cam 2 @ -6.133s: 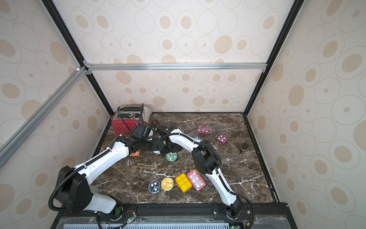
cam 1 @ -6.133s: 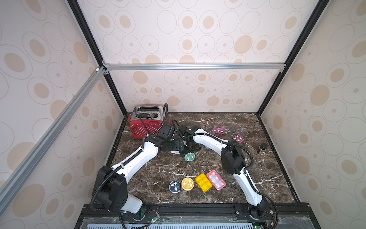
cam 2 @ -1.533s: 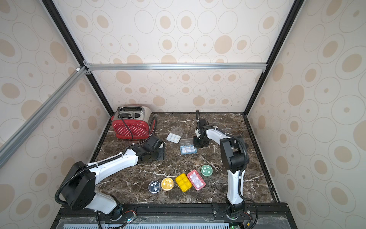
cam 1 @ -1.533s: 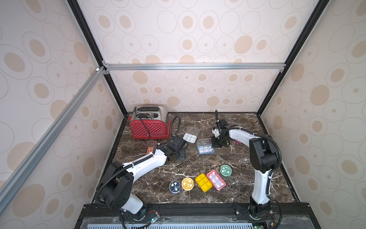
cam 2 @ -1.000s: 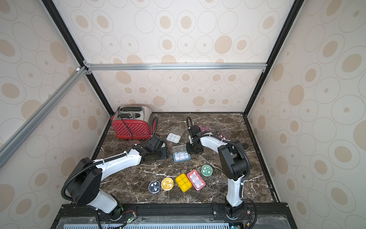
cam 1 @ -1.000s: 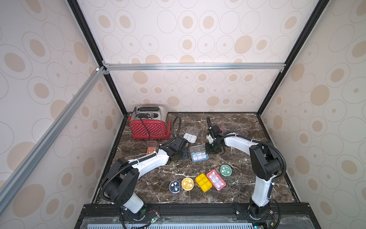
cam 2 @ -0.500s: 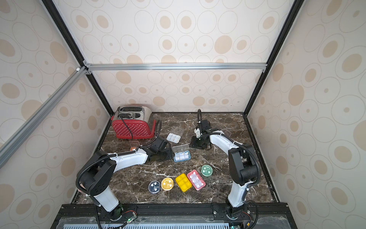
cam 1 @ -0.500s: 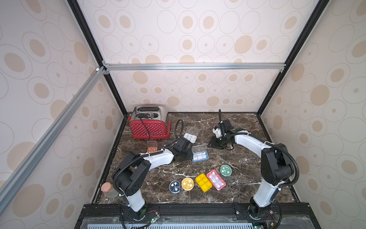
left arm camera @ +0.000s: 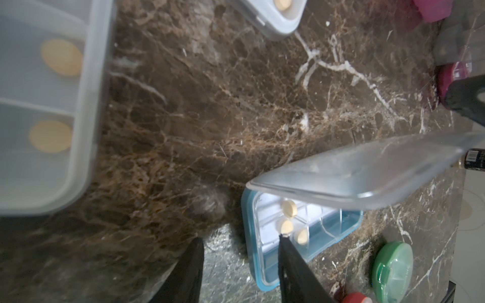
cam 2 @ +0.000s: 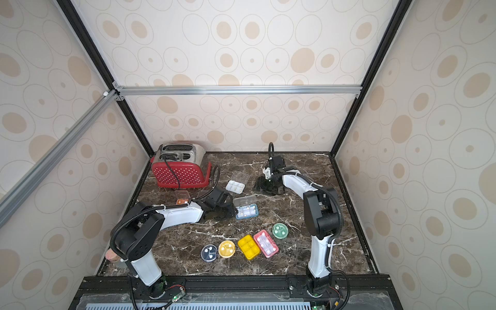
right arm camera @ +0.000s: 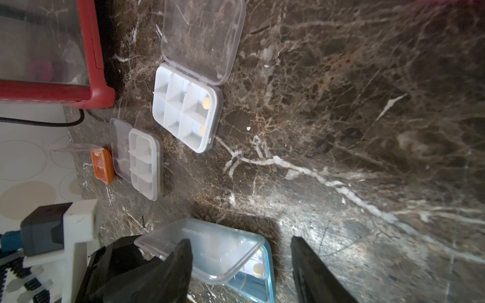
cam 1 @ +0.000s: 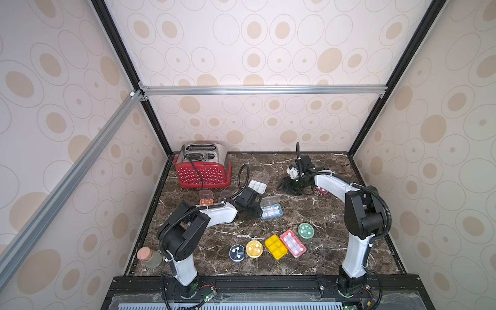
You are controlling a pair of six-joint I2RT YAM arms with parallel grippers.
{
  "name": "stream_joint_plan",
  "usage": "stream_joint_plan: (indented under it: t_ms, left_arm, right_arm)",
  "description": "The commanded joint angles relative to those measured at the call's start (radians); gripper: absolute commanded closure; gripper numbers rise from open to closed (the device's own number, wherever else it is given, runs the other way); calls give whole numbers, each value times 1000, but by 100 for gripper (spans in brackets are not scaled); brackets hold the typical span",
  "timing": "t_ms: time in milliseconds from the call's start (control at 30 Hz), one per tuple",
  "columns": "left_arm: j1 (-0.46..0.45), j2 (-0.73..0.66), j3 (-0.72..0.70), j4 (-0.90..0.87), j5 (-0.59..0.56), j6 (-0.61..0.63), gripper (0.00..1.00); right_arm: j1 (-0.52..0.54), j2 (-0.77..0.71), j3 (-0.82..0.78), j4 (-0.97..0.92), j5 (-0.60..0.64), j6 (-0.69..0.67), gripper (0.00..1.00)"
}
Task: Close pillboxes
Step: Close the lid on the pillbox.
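Note:
The blue pillbox (cam 1: 271,211) (cam 2: 247,210) lies mid-table with its clear lid (left arm camera: 367,173) half raised. My left gripper (cam 1: 253,212) (left arm camera: 241,238) is open at its left end. Its jaws straddle the box's end wall, and one finger (left arm camera: 288,259) reaches over the pill compartments. My right gripper (cam 1: 291,188) (right arm camera: 241,239) is open over bare marble behind the box, holding nothing. Two white pillboxes (right arm camera: 183,110) (right arm camera: 145,162) and an orange one (cam 1: 206,201) lie with their lids open. A maroon pillbox (cam 1: 321,191) shows beside the right arm.
A red dotted toaster (cam 1: 202,169) stands at the back left with its cord trailing. A cork-stoppered jar (cam 1: 149,257) sits at the front left corner. Several shut pillboxes line the front: blue round (cam 1: 237,252), yellow round (cam 1: 254,248), yellow (cam 1: 276,247), red (cam 1: 292,243), green round (cam 1: 306,230).
My right gripper let go of the blue pillbox, opened and drew back toward the rear. My left gripper came up to the box's left end and its jaws narrowed.

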Motion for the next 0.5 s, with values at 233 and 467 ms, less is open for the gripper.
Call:
stream_joint_plan:
  t_ms: [233, 467]
  left_arm:
    - [-5, 48, 1, 73, 40, -62, 57]
    - [-5, 41, -10, 74, 49, -65, 59]
  right_arm:
    - [12, 30, 30, -19, -3, 6, 44]
    - [24, 28, 25, -18, -12, -1, 48]
